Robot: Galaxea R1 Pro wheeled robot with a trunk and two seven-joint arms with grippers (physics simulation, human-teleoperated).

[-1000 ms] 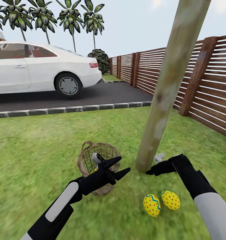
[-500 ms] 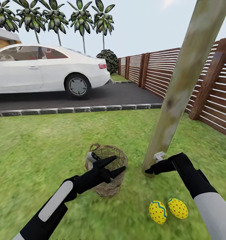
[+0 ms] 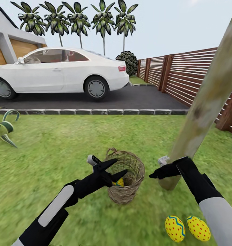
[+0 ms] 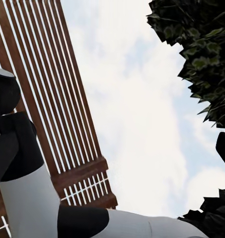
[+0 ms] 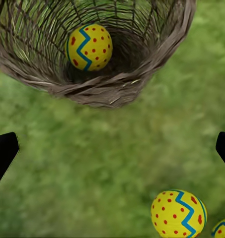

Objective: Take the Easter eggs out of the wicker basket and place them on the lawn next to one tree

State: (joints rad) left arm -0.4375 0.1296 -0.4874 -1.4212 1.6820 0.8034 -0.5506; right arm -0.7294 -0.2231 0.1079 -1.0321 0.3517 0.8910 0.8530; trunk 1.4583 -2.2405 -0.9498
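Note:
The wicker basket (image 3: 127, 177) stands on the lawn (image 3: 54, 160) left of the tree (image 3: 204, 102). One Easter egg (image 3: 120, 182) lies inside it, and the right wrist view shows that egg (image 5: 89, 47) through the basket's (image 5: 142, 64) mouth. Two more eggs (image 3: 175, 228) (image 3: 198, 228) lie on the grass near the trunk's foot, one of them (image 5: 178, 214) close to the right wrist camera. My left gripper (image 3: 117, 169) is open, its fingers spread at the basket's near left rim. My right gripper (image 3: 153, 176) hangs open between basket and trunk, holding nothing.
A white car (image 3: 57, 73) is parked on the asphalt driveway (image 3: 129, 99) behind a grey stone kerb (image 3: 95, 111). The slatted wooden fence (image 3: 187, 78) runs along the right. A spiky plant (image 3: 3, 126) grows at the left edge. Palms (image 3: 78, 20) rise beyond the car.
The whole view has swung left: basket, tree and lawn eggs sit further right in the picture. My left gripper now sits at the basket's left rim instead of across it.

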